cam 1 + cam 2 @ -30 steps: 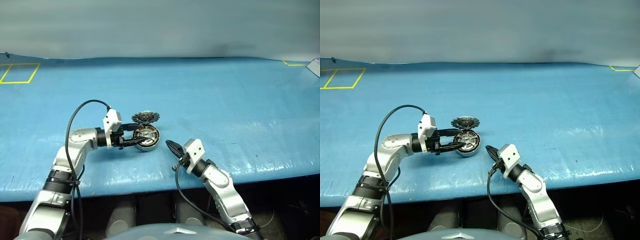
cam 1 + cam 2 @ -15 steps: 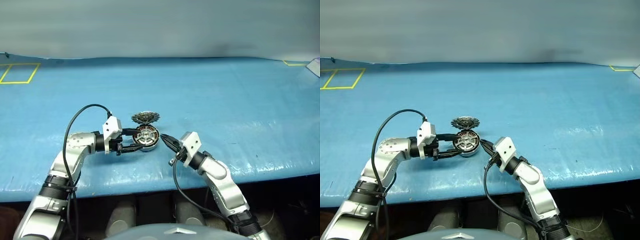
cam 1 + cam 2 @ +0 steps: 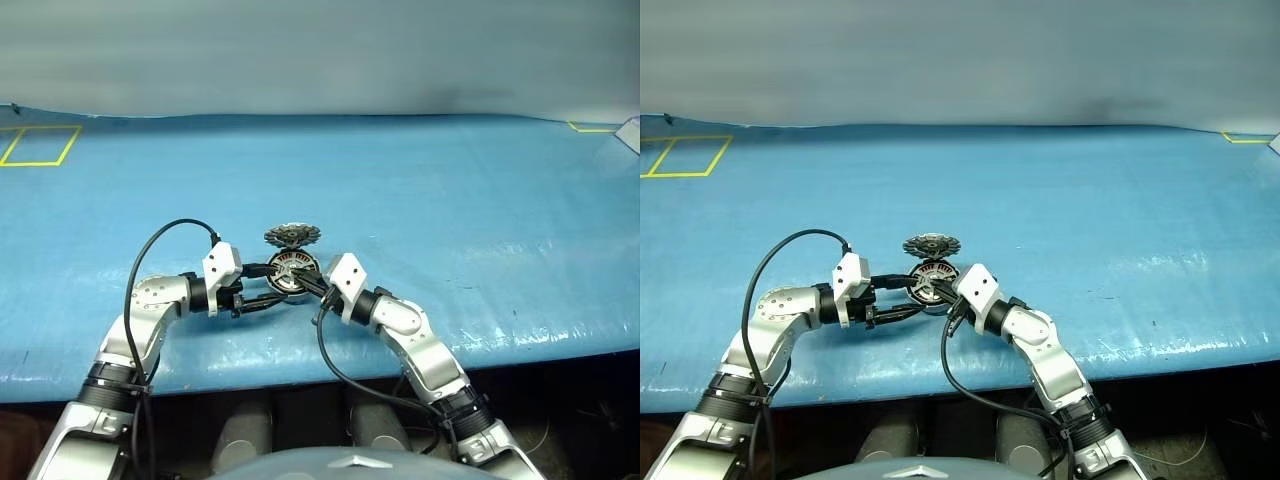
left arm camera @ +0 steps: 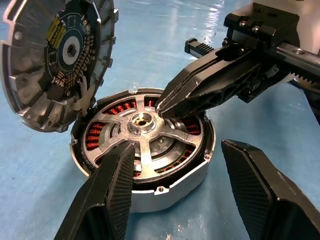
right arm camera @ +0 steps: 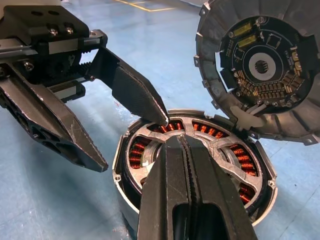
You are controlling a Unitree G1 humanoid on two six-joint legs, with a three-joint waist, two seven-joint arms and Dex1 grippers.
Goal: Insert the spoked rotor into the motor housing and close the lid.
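A wide blue surface (image 3: 450,190), slightly wrinkled and glossy like plastic sheeting, carries everything; thin yellow tape outlines (image 3: 38,146) mark its far left corner.

Near its front edge sits the motor housing (image 4: 142,160), a low round silvery metal shell with small screw lugs on its rim. Inside it lies the spoked rotor (image 4: 145,131), flat bright spokes radiating from a shiny hub, with copper-orange ribbed windings showing in the gaps between them.

The hinged lid (image 4: 55,60) stands tilted open at the housing's far side, a finned grey metal disc whose inner face holds a dark round circuit board with small gold-coloured parts; a pale plastic tab joins it to the housing rim.

The left pincer (image 4: 185,195) is spread wide, its two black textured fingers at the housing's rim, one finger touching its side wall.

The right pincer (image 5: 182,150) is fully closed, its matte black wedge-shaped fingers pressed together, their pointed tip resting on the rotor's spokes beside the hub.
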